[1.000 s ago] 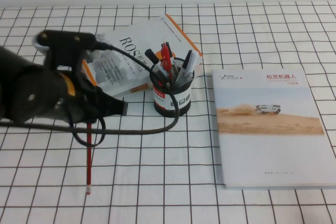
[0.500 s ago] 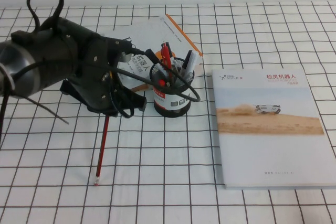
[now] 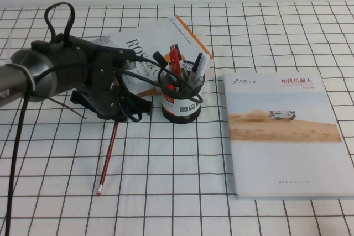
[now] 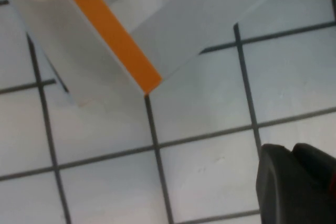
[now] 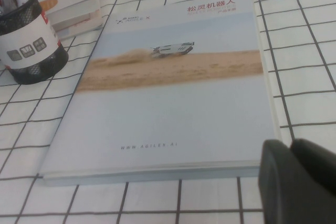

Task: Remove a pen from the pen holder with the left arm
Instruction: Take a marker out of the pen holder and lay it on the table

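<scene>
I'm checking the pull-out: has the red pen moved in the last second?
Yes. The red pen, under the left gripper, has shifted right, toward the pen holder, and now slants. The right gripper sits by the booklet.

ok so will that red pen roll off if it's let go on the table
Likely rolls a little: the red pen looks slim and round, and the checked table is flat. It looks straight and stiff, so it shouldn't droop from the left gripper, shut on its upper end beside the pen holder. The right gripper hovers by the booklet's near corner, uninvolved.
</scene>
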